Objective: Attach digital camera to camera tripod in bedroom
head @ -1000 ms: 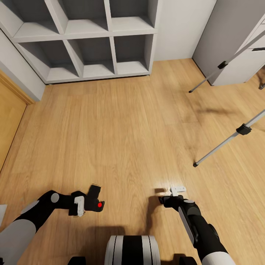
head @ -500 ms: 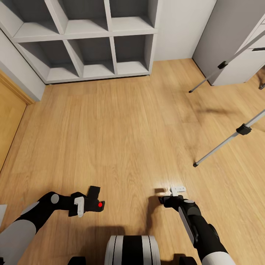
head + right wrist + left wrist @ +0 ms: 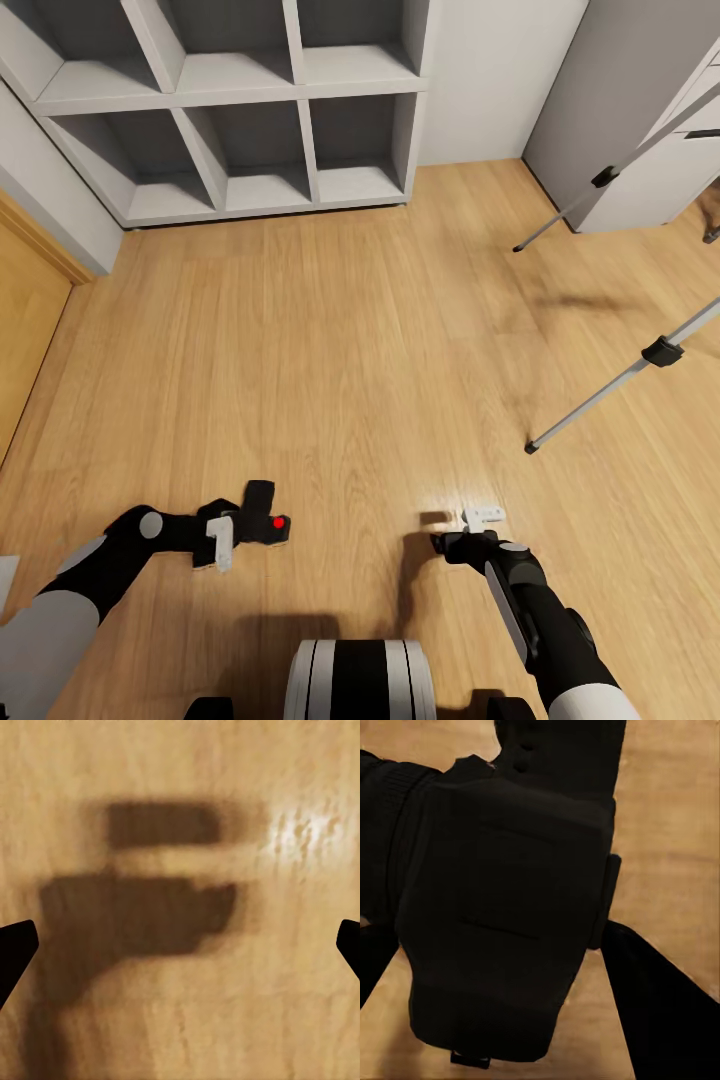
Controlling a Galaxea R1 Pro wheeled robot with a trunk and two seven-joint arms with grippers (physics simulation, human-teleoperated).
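So my left tool (image 3: 240, 527) is clamped on the digital camera (image 3: 268, 521) — ready for the camera tripod (image 3: 640, 365) — right tool (image 3: 470, 527) spread apart, empty.

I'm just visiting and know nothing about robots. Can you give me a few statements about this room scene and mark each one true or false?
1. The left claw holds the digital camera. True.
2. The right claw carries a cup. False: it is open and holds nothing.
3. The camera tripod stands to the robot's right on the wood floor. True.
4. The grey cubby shelves are packed with books. False: the cubbies in view are bare.
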